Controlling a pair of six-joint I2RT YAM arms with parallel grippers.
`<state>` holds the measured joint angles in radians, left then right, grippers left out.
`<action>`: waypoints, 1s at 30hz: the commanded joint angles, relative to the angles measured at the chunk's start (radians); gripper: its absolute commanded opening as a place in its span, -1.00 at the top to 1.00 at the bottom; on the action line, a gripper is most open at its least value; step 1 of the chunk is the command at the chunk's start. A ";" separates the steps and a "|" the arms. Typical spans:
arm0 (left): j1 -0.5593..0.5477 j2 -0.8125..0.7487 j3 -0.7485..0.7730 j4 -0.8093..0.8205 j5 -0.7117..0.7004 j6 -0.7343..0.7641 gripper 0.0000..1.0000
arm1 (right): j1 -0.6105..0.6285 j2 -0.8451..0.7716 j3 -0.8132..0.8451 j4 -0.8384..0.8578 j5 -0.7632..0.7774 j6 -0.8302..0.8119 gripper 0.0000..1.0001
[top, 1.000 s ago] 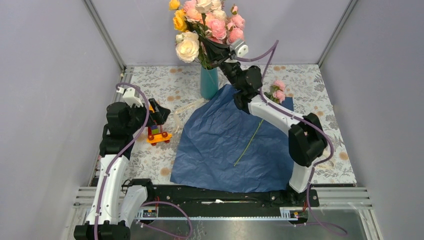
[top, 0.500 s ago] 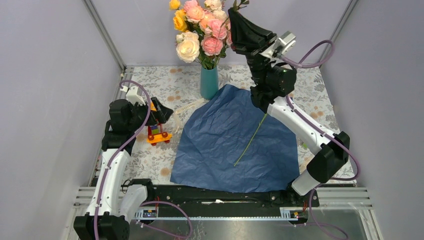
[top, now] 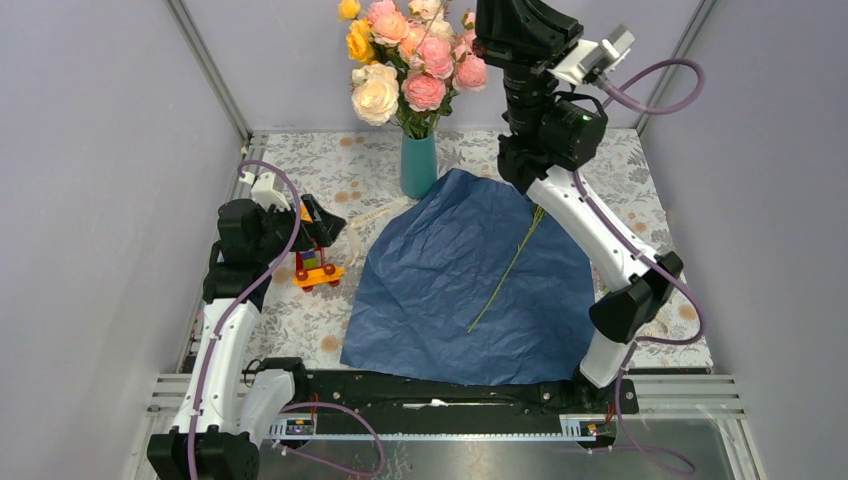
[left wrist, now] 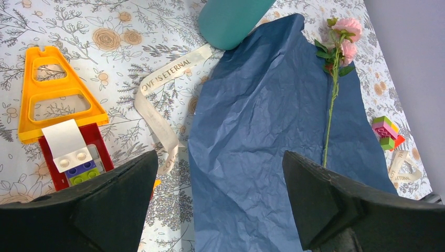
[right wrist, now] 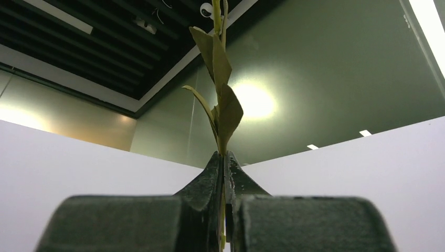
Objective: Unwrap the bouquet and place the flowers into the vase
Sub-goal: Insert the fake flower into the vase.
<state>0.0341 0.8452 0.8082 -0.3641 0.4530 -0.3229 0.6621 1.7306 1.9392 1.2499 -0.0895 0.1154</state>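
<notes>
Only the right wrist view shows the right end effector [right wrist: 224, 160] pinching a leafy stem [right wrist: 224, 107].

The paper [top: 440, 290] is crinkled navy. The surface [top: 300, 330] is white, printed with grey leaves and tan roses. The vase [top: 418, 165] is teal, its bunch [top: 400, 60] yellow, cream and pink. The flower [left wrist: 345, 49] on the paper is pink on green. The stem [right wrist: 228, 110] in the black right gripper [right wrist: 224, 155] has olive-green leaves. The ribbon [left wrist: 170, 67] is cream with dark lettering, the toy [left wrist: 52, 85] orange and red.
</notes>
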 commanded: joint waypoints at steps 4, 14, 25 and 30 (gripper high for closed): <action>0.008 -0.022 -0.003 0.044 0.010 -0.002 -0.91 | 0.014 0.148 0.225 -0.134 -0.015 -0.037 1.00; 0.010 -0.024 -0.004 0.041 0.010 0.001 -0.91 | 0.018 0.299 0.409 -0.306 -0.051 -0.168 1.00; 0.014 -0.019 -0.006 0.043 0.023 -0.002 -0.91 | 0.022 0.283 0.243 -0.371 -0.036 -0.228 1.00; 0.016 -0.015 -0.008 0.046 0.031 -0.005 -0.91 | 0.022 0.246 0.106 -0.357 -0.006 -0.238 1.00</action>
<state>0.0425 0.8375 0.8070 -0.3641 0.4644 -0.3229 0.6743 2.0430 2.1159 0.8684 -0.1188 -0.0937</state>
